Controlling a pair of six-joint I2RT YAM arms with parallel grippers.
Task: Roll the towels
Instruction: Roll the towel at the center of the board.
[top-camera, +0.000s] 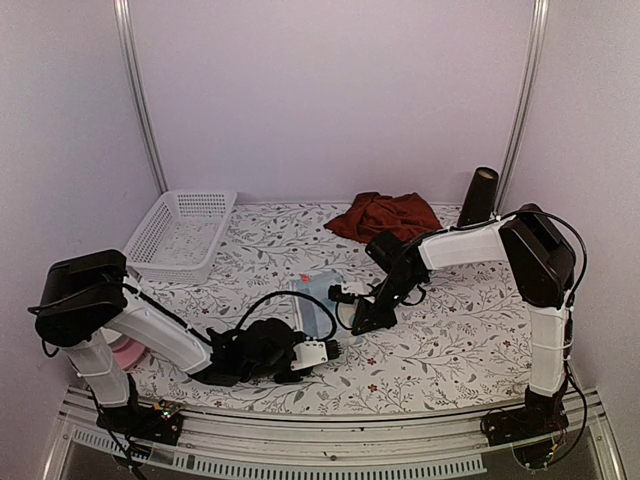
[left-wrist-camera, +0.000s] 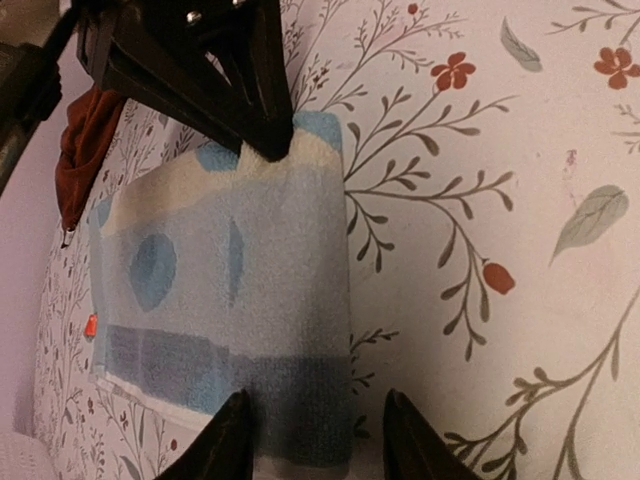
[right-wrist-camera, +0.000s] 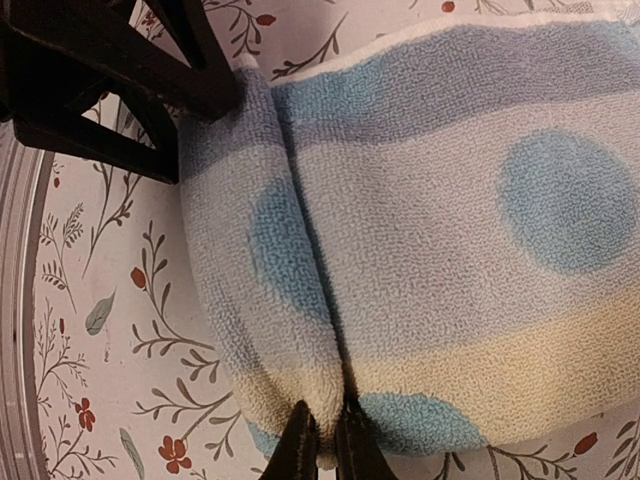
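The pastel towel (top-camera: 312, 305) lies folded on the flowered tablecloth, with light blue spots and a cream band; its small red tag (left-wrist-camera: 91, 325) shows at one edge. My right gripper (right-wrist-camera: 325, 425) is shut, pinching a rolled-over fold at the towel's (right-wrist-camera: 420, 220) end; in the top view it (top-camera: 338, 293) is at the towel's far right edge. My left gripper (left-wrist-camera: 318, 400) is open, its fingers astride the towel's (left-wrist-camera: 220, 280) near corner, low over the table (top-camera: 330, 349). The maroon towel (top-camera: 385, 213) lies crumpled at the back.
A white plastic basket (top-camera: 180, 235) stands at the back left. A dark cylinder (top-camera: 478, 197) stands at the back right by the maroon towel. A pink object (top-camera: 125, 352) lies under the left arm. The two grippers face each other closely across the towel.
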